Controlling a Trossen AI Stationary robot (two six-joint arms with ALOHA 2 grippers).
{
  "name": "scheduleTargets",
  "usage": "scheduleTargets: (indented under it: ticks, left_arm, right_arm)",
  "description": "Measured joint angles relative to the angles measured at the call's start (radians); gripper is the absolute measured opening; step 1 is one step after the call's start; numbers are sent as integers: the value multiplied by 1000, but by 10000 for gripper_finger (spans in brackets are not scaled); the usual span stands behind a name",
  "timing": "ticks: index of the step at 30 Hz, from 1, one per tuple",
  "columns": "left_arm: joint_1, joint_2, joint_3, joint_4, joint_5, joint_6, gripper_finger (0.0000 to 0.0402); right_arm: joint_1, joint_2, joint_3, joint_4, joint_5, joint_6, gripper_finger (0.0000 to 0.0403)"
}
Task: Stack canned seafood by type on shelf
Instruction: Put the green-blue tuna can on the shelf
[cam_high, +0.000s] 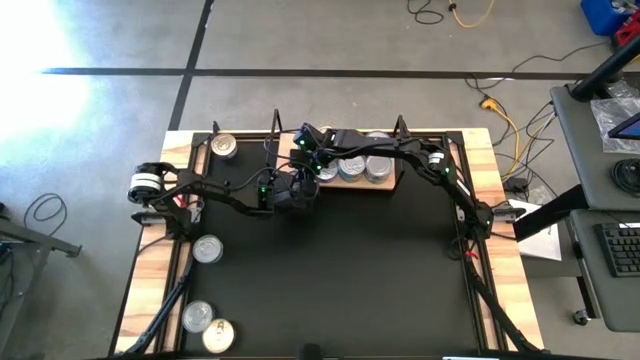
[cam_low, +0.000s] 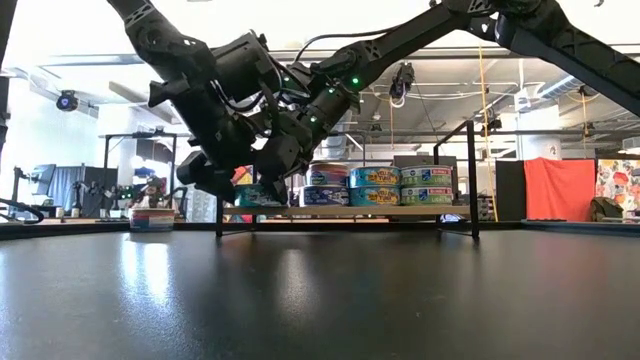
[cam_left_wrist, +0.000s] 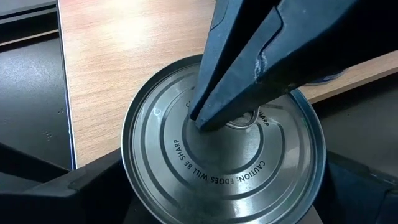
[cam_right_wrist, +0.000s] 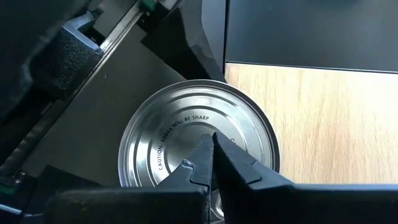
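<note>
At the left end of the pale, grained wooden shelf (cam_high: 385, 187), the left gripper (cam_left_wrist: 217, 205) spreads its matte black jaws wide on either side of a round silver tin (cam_left_wrist: 224, 146) with a ridged, embossed lid. The right gripper (cam_right_wrist: 213, 144) presses its shut, wedge-shaped jaws onto the lid's centre, holding nothing. Labelled stacked tins (cam_low: 400, 186) fill the shelf's right part; loose tins (cam_high: 207, 249) lie on the black tabletop (cam_high: 350, 280) at left.

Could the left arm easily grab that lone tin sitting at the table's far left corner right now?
Probably yes. The left gripper is open around a tin at the shelf, but once free, bare table lies between it and the corner tin.
</note>
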Motion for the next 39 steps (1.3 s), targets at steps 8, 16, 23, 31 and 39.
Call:
scheduleTargets:
  ticks: [8, 16, 23, 31, 39]
  left_arm:
    - [-1, -30, 1, -41, 51, -5, 390]
    - [0, -49, 14, -77, 47, -6, 396]
    - [12, -18, 14, -50, -23, -16, 398]
    - [13, 2, 15, -38, -83, -27, 398]
    - [17, 4, 15, 4, -116, -61, 398]
  right_arm:
    - [0, 0, 0, 0, 6, 0, 9]
    - [-1, 0, 1, 0, 36, -5, 9]
    - [-5, -4, 15, -1, 50, 8, 9]
    - [-8, -5, 133, -87, 0, 19, 9]
    - [-5, -8, 122, -128, -109, 1, 9]
